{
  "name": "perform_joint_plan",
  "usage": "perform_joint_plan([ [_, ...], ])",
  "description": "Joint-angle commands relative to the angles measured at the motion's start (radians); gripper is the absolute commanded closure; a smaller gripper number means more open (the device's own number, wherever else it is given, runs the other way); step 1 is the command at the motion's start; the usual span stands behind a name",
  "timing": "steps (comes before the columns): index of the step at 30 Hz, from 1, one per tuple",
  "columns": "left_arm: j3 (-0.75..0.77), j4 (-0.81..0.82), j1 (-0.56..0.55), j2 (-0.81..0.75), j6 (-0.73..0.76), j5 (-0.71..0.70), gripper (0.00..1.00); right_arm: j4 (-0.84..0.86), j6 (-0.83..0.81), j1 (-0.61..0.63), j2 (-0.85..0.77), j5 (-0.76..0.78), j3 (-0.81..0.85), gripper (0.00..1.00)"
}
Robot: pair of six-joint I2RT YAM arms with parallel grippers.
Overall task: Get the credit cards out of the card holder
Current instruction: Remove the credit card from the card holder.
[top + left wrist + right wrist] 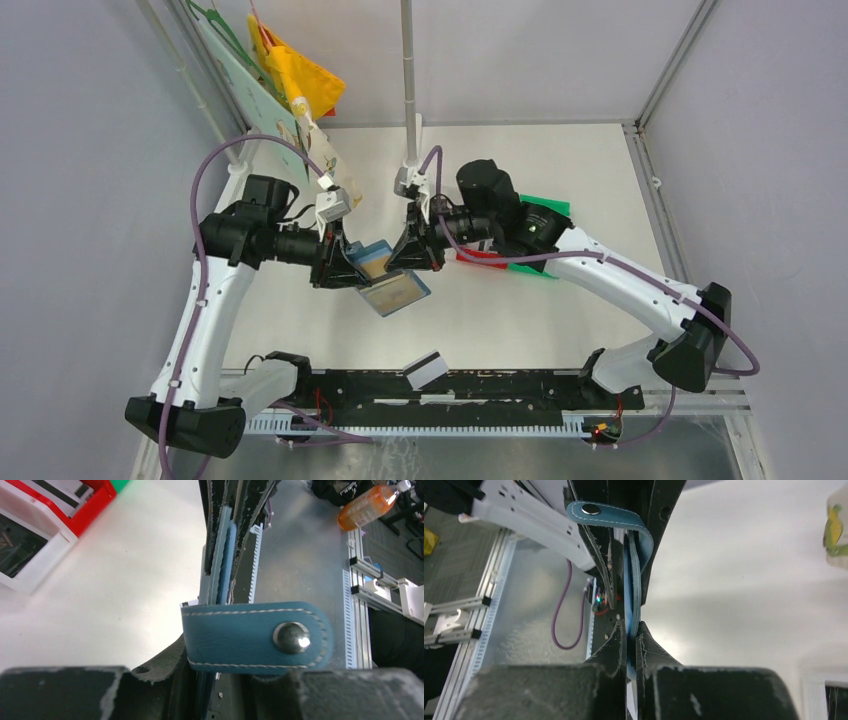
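The card holder (393, 293) is a teal-blue folding wallet, held open above the counter (520, 320) between the two claws. Its lower flap shows a shiny silvery pocket, and a gold-toned card (372, 266) lies in the upper half. The left claw (343, 268) is closed narrow on the holder's left edge. The right claw (412, 258) pinches the upper right edge, with its fingers almost meeting on the thin blue material. A stitched snap tab (255, 637) with a round metal stud folds across just beyond the left claw's fingers. A white card with a dark stripe (426, 369) rests on the black rail (520, 385), well apart from both claws and on the near side of them. Both wrist views show the holder edge-on only, so its pockets and contents are hidden there, and only the top view shows them. How many cards remain inside cannot be determined. The left wrist view shows a red bin (92, 502) and an orange bottle (370, 505), both cut off by the frame.
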Motion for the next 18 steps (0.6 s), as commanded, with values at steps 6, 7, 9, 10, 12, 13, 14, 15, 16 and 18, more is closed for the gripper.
perform_joint_plan([
  [6,0.031,-0.143,0.002,-0.033,0.204,0.058,0.63,-0.319,-0.203,0.012,0.085,0.006,0.181,1.00],
  [7,0.022,-0.130,0.002,-0.035,0.194,0.060,0.63,-0.325,-0.202,0.016,0.092,0.005,0.193,1.00],
  [9,0.009,-0.111,0.001,-0.043,0.186,0.065,0.63,-0.339,-0.202,0.025,0.109,0.005,0.225,1.00],
  [10,0.004,-0.102,0.002,-0.046,0.175,0.067,0.64,-0.351,-0.222,0.030,0.116,0.008,0.238,1.00],
  [12,-0.017,-0.060,0.001,-0.054,0.144,0.070,0.67,-0.372,-0.240,0.039,0.136,0.013,0.267,1.00],
  [13,-0.024,-0.044,0.001,-0.058,0.128,0.072,0.67,-0.386,-0.249,0.044,0.143,0.019,0.283,1.00],
  [14,-0.029,-0.034,0.001,-0.062,0.118,0.076,0.68,-0.401,-0.258,0.050,0.155,0.023,0.299,1.00],
  [15,-0.031,-0.028,0.003,-0.064,0.113,0.080,0.68,-0.417,-0.268,0.055,0.163,0.026,0.316,1.00],
  [16,-0.032,-0.024,0.002,-0.067,0.110,0.086,0.68,-0.428,-0.275,0.059,0.174,0.027,0.329,1.00],
  [18,-0.037,-0.022,0.002,-0.064,0.107,0.108,0.71,-0.437,-0.277,0.065,0.189,0.029,0.355,1.00],
])
